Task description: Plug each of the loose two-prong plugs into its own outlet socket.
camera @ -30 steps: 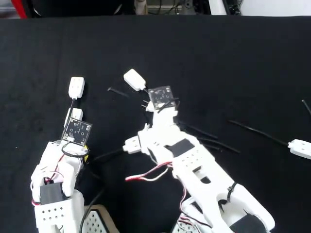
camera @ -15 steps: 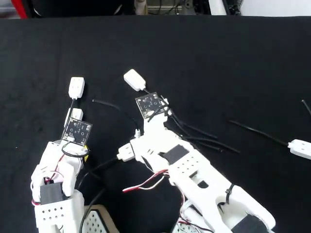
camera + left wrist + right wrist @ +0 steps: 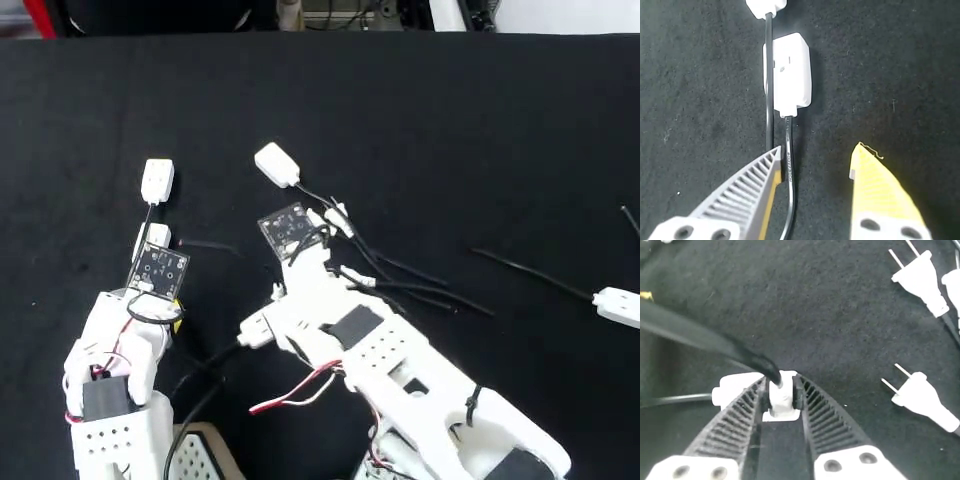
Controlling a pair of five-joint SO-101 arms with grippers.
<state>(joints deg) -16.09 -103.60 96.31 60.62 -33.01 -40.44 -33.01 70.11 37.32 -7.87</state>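
1. counter (image 3: 470,130): black cloth; carries all items below.
2. left end effector (image 3: 817,148): jaws well apart, nothing held. Grey ribbed finger (image 3: 752,187) and yellow finger (image 3: 875,185) hang over the counter at near-left of the high view.
3. near socket (image 3: 787,70): white block, flat on the counter, just ahead of the left fingertips. Its black cable (image 3: 789,165) runs back betw. the two fingers, just beside the grey one.
4. far socket (image 3: 157,180): white, just beyond the near socket. Its cable runs over the near socket's body.
5. right end effector (image 3: 781,382): closed on the held plug, at centre of the high view.
6. held plug (image 3: 781,402): white body clamped betw. both ribbed fingers. Thick black cable leaves its rear end; prongs hidden.
7. loose plug A (image 3: 920,270), loose plug B (image 3: 917,395): white, two prongs each, flat on the counter beside the right end effector, apart from one another.
8. centre socket (image 3: 276,163): white, near the right arm's tip; black cable leads off toward that arm.
9. edge block (image 3: 617,305): white, cabled, far right, well apart from both arms; plug or socket, cannot tell.
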